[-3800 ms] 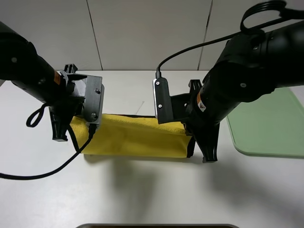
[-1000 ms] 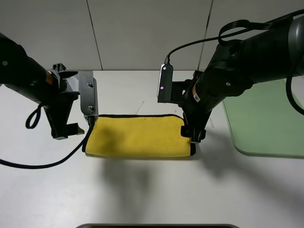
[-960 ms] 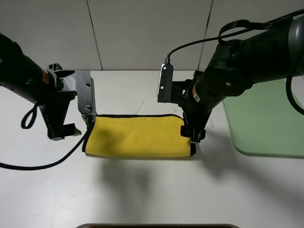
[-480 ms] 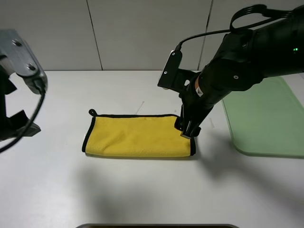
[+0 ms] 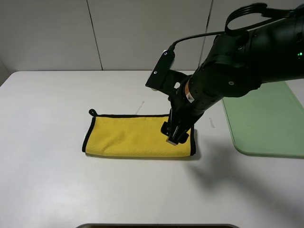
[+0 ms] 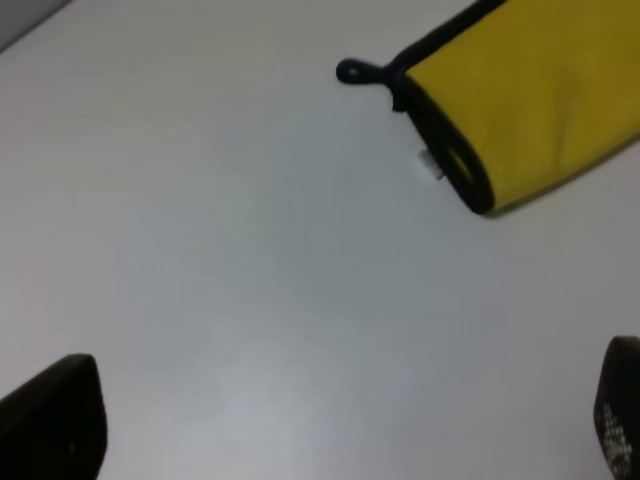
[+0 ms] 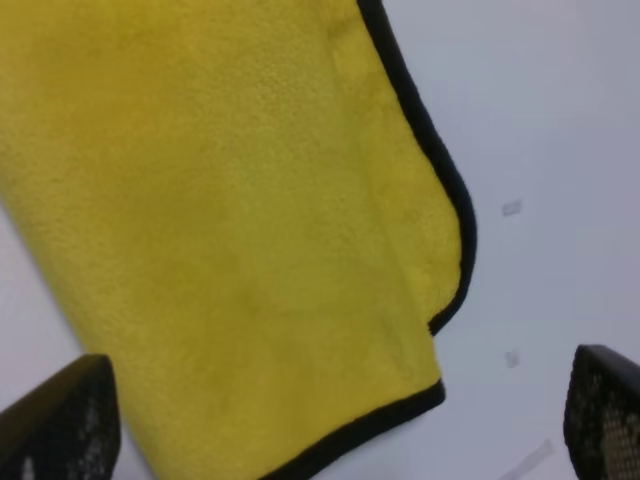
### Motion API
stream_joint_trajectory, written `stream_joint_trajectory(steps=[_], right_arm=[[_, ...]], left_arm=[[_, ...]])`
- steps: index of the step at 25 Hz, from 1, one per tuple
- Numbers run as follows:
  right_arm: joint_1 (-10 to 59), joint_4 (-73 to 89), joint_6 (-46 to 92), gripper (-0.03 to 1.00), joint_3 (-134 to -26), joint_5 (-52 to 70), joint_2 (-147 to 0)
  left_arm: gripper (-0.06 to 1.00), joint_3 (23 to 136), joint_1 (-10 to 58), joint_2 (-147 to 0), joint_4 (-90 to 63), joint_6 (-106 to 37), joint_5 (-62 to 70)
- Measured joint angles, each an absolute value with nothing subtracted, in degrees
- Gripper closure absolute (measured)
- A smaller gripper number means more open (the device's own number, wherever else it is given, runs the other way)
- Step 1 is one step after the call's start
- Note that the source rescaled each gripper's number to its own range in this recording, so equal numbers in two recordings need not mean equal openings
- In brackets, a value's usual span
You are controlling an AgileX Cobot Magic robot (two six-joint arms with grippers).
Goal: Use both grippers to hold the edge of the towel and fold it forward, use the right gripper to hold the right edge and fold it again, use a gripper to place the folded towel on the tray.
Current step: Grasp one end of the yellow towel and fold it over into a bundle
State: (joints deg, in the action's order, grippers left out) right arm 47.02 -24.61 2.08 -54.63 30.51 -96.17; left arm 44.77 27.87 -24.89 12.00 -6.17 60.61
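Note:
The yellow towel [image 5: 135, 136] lies folded into a long strip on the white table, with its black loop [image 5: 91, 112] at the far left corner. My right gripper [image 5: 174, 137] hovers over the strip's right part, jaws wide apart and empty. In the right wrist view the towel [image 7: 230, 220] fills the left and middle of the picture, its black-trimmed edge [image 7: 462, 230] curves round the corner, and the right gripper [image 7: 330, 425] is open above it. My left gripper [image 6: 335, 430] is open and empty over bare table, away from the towel's loop end [image 6: 500, 100]. The left arm is outside the exterior view. The pale green tray [image 5: 268, 121] is at the right.
A grey panelled wall [image 5: 142, 33] stands behind the table. The white table [image 5: 57, 190] runs on to the left and front of the towel. A dark object's edge [image 5: 156, 225] shows at the table's front.
Both grippers let go of the folded towel. The left arm has drawn back left out of the exterior view. The right gripper has moved left over the towel's right part.

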Motion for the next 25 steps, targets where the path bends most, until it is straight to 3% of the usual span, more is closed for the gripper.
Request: stream_joint_trajectory(steps=[5,15,25], right_arm=[[47.0,-24.6,0.9,-0.03,-54.6,30.5,-96.2],[47.0,-24.6,-2.7,-0.03,-54.6,30.5,-96.2],[47.0,-24.4,-5.3,-0.03,-54.6,30.5,-96.2]], left_arm=[[-0.06,43.5,27.9,-13.3,3.7,-6.0,61.8],[-0.06,29.3,27.9,-1.0,-0.4,-5.7,59.8],[-0.06,27.5,27.9,0.1,-0.5,-3.4,60.2]])
